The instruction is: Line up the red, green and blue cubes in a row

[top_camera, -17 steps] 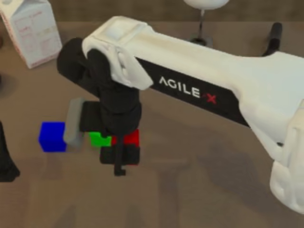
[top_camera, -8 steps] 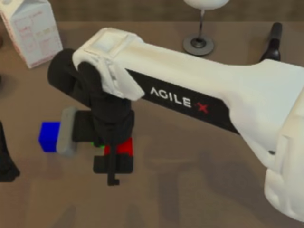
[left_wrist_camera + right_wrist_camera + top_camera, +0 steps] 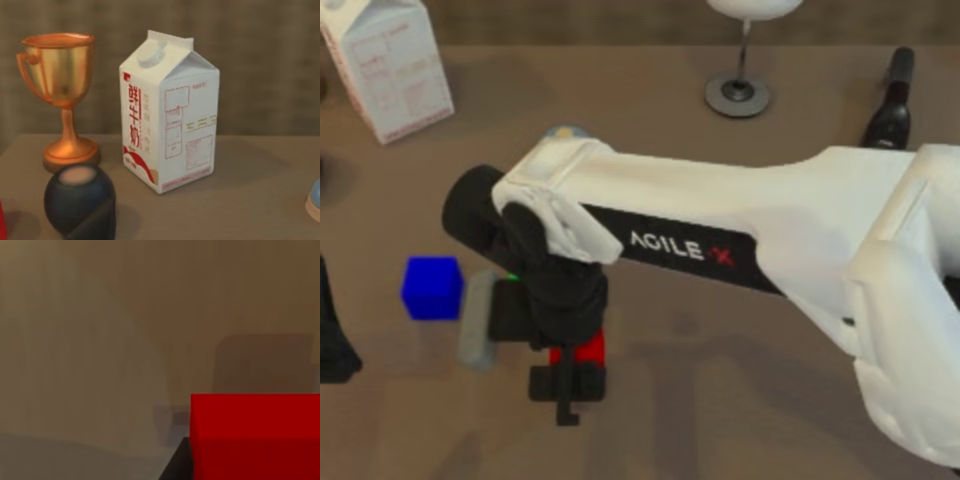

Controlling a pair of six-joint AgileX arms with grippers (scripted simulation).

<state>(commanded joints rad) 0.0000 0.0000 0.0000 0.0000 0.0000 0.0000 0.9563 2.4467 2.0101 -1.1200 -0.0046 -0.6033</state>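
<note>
Our right gripper (image 3: 570, 375) hangs over the middle-left part of the table (image 3: 720, 400), reaching in from the right side. The red cube (image 3: 582, 348) sits directly under it, between the black gripper parts, and we see its red face also close up in the right wrist view (image 3: 255, 435). We cannot tell whether the fingers press on the cube or only stand beside it. Only a thin green edge (image 3: 510, 275) shows from under the wrist, on the far-left side of the gripper; the rest of the green cube is hidden. The blue cube (image 3: 431, 287) lies to the left of the gripper, apart from it. Our left arm (image 3: 332, 330) stays at the left edge of the table.

We count one red cube, one blue cube and one green edge. Beyond the gripper, at the far left, stands one carton (image 3: 388, 65).
</note>
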